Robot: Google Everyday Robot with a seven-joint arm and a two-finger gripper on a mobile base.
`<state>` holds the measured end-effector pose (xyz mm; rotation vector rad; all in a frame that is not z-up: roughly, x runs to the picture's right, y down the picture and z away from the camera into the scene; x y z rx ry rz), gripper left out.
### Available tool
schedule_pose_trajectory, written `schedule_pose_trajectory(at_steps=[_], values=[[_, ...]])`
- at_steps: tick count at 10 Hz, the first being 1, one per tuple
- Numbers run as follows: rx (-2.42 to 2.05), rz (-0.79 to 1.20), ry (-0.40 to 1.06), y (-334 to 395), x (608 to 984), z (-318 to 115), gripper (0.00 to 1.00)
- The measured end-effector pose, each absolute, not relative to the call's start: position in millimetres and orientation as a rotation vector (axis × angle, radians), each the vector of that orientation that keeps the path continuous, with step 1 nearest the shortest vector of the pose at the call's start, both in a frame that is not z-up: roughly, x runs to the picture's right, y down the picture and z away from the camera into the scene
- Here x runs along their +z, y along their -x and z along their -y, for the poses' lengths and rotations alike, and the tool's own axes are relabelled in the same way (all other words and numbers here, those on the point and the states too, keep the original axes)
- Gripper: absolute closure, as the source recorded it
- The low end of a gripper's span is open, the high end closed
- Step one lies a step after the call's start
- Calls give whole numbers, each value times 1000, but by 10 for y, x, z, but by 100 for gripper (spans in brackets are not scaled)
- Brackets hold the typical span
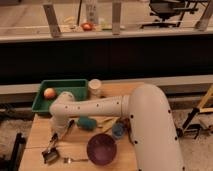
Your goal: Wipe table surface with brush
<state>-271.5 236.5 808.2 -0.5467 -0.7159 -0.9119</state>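
Note:
The brush (pixel 51 150) has a slim black handle that slopes down to the left and ends in a dark squarish head (pixel 50 156). The head rests on the light-brown wooden table surface (pixel 36 141) near its front left corner. My gripper (pixel 56 135) hangs from the end of the white arm (pixel 95 107), which reaches across the table from the right. It is shut on the upper part of the brush handle, just above the tabletop.
A green tray (pixel 67 84) holding a peach-coloured fruit (pixel 49 93) sits at the back left, with a white cup (pixel 94 87) beside it. A teal block (pixel 86 122), a purple bowl (pixel 101 148), a small blue object (pixel 118 131) and a silver utensil (pixel 75 160) lie nearby.

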Motion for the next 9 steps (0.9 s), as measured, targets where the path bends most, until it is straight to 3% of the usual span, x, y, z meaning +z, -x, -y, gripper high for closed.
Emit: schedule_pose_trajectory(at_steps=[9], values=[[-1018, 612, 420, 2768, 7778, -2075, 100]])
